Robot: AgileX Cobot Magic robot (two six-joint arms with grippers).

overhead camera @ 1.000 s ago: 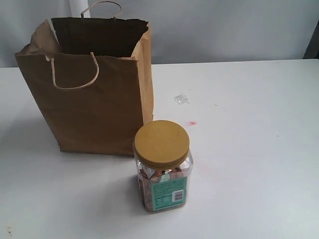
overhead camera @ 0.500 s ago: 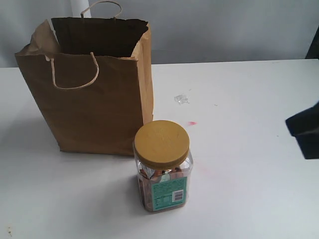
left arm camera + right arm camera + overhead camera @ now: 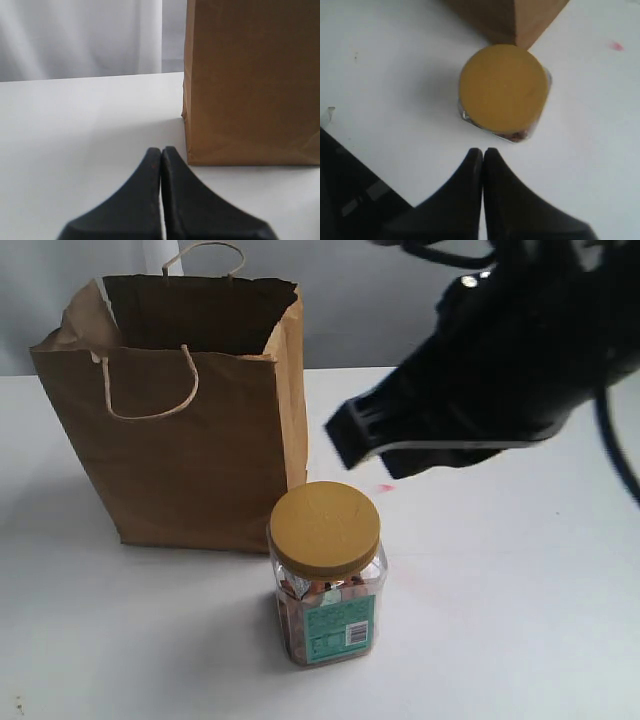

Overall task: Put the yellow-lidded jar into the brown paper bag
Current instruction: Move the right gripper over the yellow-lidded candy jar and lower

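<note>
The yellow-lidded jar stands upright on the white table, just in front of the brown paper bag's near right corner. The bag stands open with its dark inside showing. My right arm hangs high over the table, above and right of the jar. In the right wrist view the jar's lid is seen from above, beyond my right gripper, which is shut and empty, with the bag's corner past it. My left gripper is shut, held above the table beside the bag's side.
A small pink mark lies on the white table right of the bag. A pale wall or curtain runs behind the table. A dark shape fills one corner of the right wrist view.
My right arm has swung in from the right edge of the exterior view and now looms over the table above the jar. The jar and bag have not moved.
</note>
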